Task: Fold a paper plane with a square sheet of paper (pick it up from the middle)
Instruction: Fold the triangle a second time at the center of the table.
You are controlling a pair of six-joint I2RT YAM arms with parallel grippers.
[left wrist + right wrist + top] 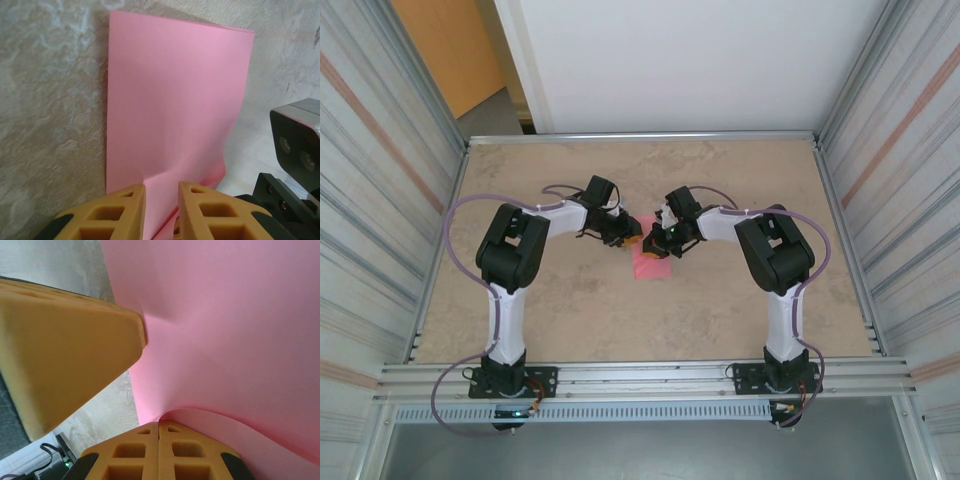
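The square sheet of paper (pixel 650 266) is pink, doubled over into a rectangle, and lies mid-table between the two arms. Seen from the left wrist, the paper (pixel 175 100) stretches away from my left gripper (pixel 161 186). Its jaws stand a narrow gap apart over the near edge, where a small crease starts. In the right wrist view my right gripper (pixel 159 422) is shut, and a curled layer of the paper (pixel 225 315) springs from its tips. One left finger (pixel 75 350) presses its tip into the sheet. From above, the left gripper (pixel 628 238) and right gripper (pixel 658 240) nearly touch.
The tabletop (pixel 570 300) is beige and marbled, with ribbed metal walls on both sides and a rail along the near edge. The right arm's wrist camera (pixel 300 140) sits close at the right of the left wrist view.
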